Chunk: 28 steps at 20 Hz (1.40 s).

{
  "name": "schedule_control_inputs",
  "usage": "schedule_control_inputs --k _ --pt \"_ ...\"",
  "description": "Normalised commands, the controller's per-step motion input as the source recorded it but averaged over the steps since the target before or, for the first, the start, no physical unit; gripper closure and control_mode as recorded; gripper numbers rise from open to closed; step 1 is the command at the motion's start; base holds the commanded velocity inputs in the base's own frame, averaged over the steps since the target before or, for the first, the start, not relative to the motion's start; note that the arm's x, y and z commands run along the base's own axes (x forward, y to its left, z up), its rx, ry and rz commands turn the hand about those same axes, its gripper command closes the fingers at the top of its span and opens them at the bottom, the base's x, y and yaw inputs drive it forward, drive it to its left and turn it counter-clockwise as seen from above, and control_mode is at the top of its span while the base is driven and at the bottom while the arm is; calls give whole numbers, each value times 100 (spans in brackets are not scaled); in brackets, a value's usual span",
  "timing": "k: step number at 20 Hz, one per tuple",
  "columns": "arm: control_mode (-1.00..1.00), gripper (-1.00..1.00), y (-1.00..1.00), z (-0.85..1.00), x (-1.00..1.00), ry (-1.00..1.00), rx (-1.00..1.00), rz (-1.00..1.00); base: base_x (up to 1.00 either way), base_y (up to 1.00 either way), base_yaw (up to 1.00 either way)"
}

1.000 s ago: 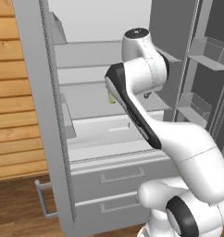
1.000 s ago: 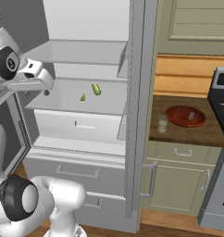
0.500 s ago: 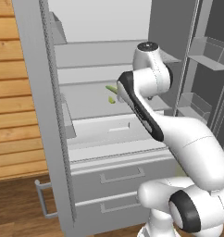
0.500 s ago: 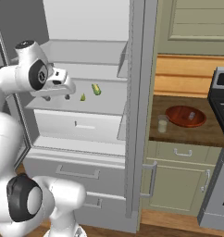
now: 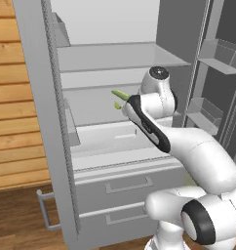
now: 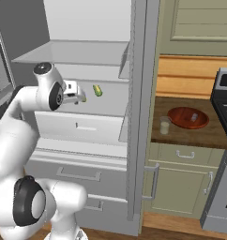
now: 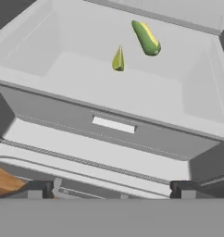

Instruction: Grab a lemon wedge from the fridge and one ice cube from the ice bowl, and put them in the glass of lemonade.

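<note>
— Lemon wedge [image 7: 118,59] lies on the white shelf [image 7: 146,92] inside the open fridge [image 6: 134,140], just beside a longer green-and-yellow piece [image 7: 146,38] that looks like corn. Which way is it lying?

— In the hand view its long axis runs up the picture, pointed tip away from the camera, the fatter end nearer.

— And the gripper [image 6: 77,93]?

— Fingers spread wide, nothing between them, short of the wedge and above the shelf front.

— So which step?

— The reach into the fridge, I'd judge; nothing grabbed yet. The glass of lemonade [image 6: 165,125] and ice bowl [image 6: 188,117] wait on the counter [image 6: 190,136]. Next it likely needs to descend over the wedge, jaws across its narrow width, avoiding the neighbour.
</note>
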Motion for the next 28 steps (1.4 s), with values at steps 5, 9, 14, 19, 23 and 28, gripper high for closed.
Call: schedule_control_inputs --k 5,9,14,19,23,28 --pt "-100 -100 0 -20 60 -7 1 16 0 0 0" --pt "-100 -100 0 1 57 2 0 1 0 0 0" --pt "-100 -100 3 -1 39 3 0 0 0 0 0" --pt "-100 -100 20 -2 52 0 0 -7 0 0 0" --pt "-100 -100 22 0 21 8 0 -7 0 0 0" --pt "-100 -100 3 -2 0 9 0 -1 0 0 0"
